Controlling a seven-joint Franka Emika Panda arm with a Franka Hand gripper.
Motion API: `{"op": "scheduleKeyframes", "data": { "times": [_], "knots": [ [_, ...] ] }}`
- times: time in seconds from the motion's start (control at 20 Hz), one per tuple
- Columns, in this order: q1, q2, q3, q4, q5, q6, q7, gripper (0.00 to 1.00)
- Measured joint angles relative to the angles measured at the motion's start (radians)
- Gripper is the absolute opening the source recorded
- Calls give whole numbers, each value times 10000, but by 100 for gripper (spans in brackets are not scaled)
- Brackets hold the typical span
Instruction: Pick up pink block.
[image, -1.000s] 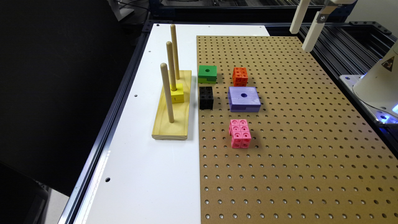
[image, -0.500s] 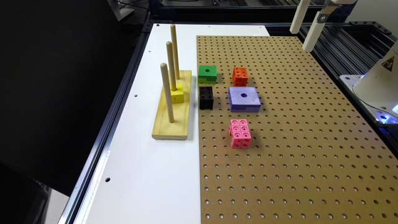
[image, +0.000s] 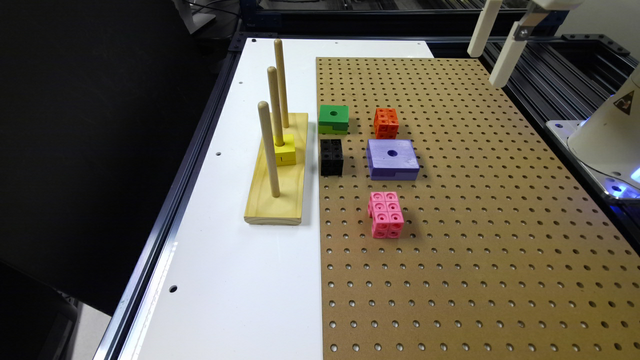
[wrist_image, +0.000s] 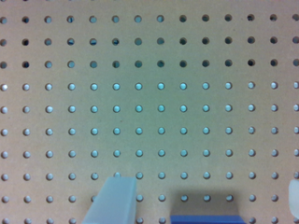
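Where white table (image: 240, 280) ends, brown pegboard (image: 475, 260), pink block (image: 385, 214) resting there

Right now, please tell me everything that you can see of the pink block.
The pink block is bright pink and looks like plastic, built from small snapped-together cubes, each visible face carrying a round hole. It lies flat on the brown pegboard, free of its neighbours, nearer the camera in the exterior view than the purple square block. Nothing else touches it; the claw hangs far off.
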Motion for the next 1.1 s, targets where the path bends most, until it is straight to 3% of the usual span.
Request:
{"op": "scheduleKeyframes", "data": {
  "times": [0.15, 0.4, 0.55, 0.65, 0.9, 1.1],
  "knots": [
    [28, -1, 106, 8, 79, 6, 32, 100],
    [97, -1, 128, 43, 92, 22, 90, 100],
    [135, 9, 180, 124, 162, 47, 110, 100],
    [196, 42, 276, 162, 264, 157, 168, 100],
    [399, 516, 532, 384, 414, 637, 498, 100],
    [474, 1234, 721, 841, 441, 912, 739, 100]
  ]
}}
